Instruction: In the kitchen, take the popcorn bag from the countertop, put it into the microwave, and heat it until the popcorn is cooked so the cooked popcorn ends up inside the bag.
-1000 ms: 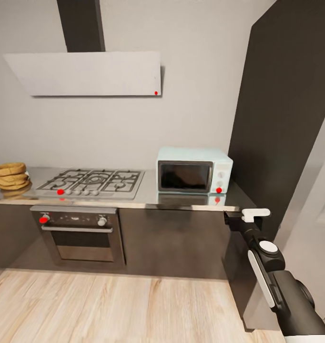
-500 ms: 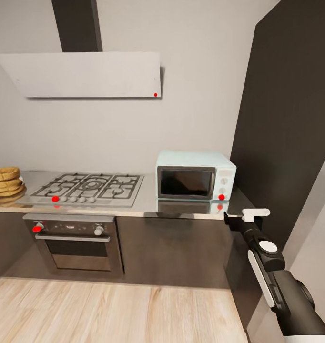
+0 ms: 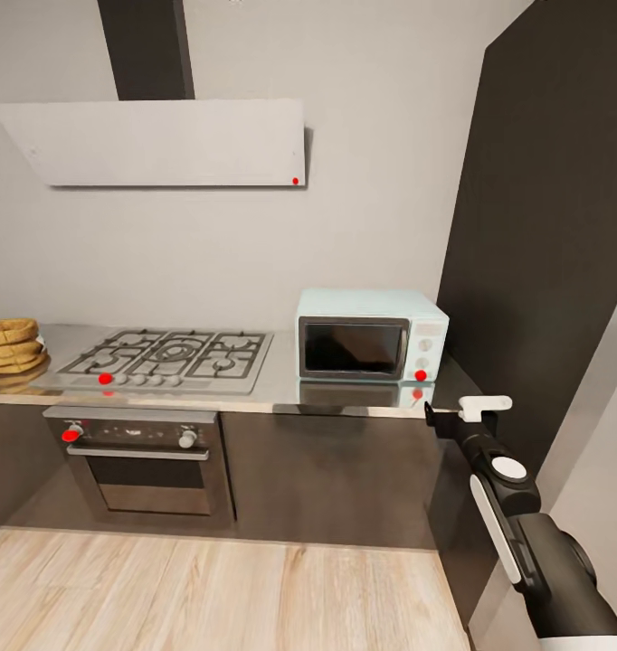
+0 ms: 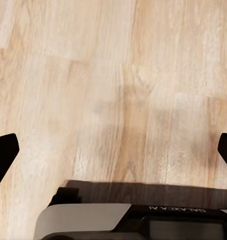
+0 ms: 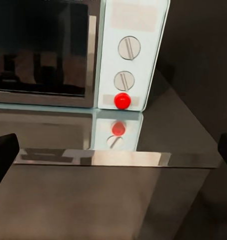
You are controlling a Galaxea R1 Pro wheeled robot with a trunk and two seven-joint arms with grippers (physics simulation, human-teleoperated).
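Popcorn bag [image 3: 12, 345]: seen on countertop [image 3: 281, 380] at far left, beyond hob | microwave [image 3: 370, 334]: door closed | right gripper [image 3: 460, 416] – spread, empty; left gripper [image 4: 113, 150] likewise | risk – bag crushed if over-clamped, insertion blocked unless door is opened.

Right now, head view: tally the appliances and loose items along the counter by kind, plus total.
Microwave: 1
Gas hob: 1
Built-in oven: 1
Range hood: 1
Popcorn bag: 1
Total: 5
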